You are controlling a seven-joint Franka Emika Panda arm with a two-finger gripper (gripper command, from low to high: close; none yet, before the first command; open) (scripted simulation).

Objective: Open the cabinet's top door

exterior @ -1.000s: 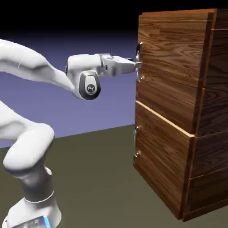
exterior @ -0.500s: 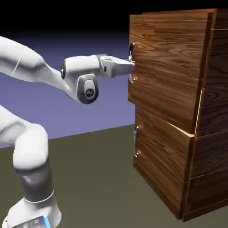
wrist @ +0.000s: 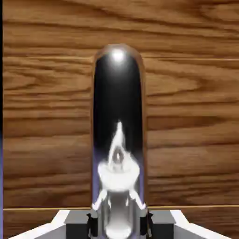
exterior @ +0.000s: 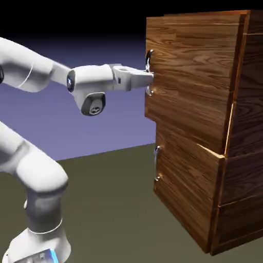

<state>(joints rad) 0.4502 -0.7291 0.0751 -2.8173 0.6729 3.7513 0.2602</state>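
Arm [exterior: 43, 172] nearest the robot's base, bent at the elbow, reaching across to the exterior view's right. Too quick a pull with it could jerk the contact loose.

Gripper [exterior: 150, 78]: clamped on the top handle [exterior: 149, 58], as far as the frames tell. In the hand view the fingertips [wrist: 77, 225] meet the bar from both sides. Firmness of grip can't be told. Bar is smooth and shiny, long and upright; pads could slide along it, or slip off its front if the hand backs straight away while the handle swings on an arc. Wrist would need to turn with it; if it lags, likely twist at the pads.

Top door [exterior: 190, 74] sits upper front of the cabinet [exterior: 248, 128], ajar, its handle-side edge standing out past the lower door [exterior: 187, 190]. Only partly open, I judge; most of the swing remains. Should the grip fail, door may stop short, and a fresh grasp or a push from behind its edge would be wanted; a careless re-approach could knock it shut.

Lower handle [exterior: 156, 163] well below the gripper: small snag risk unless the arm drops.
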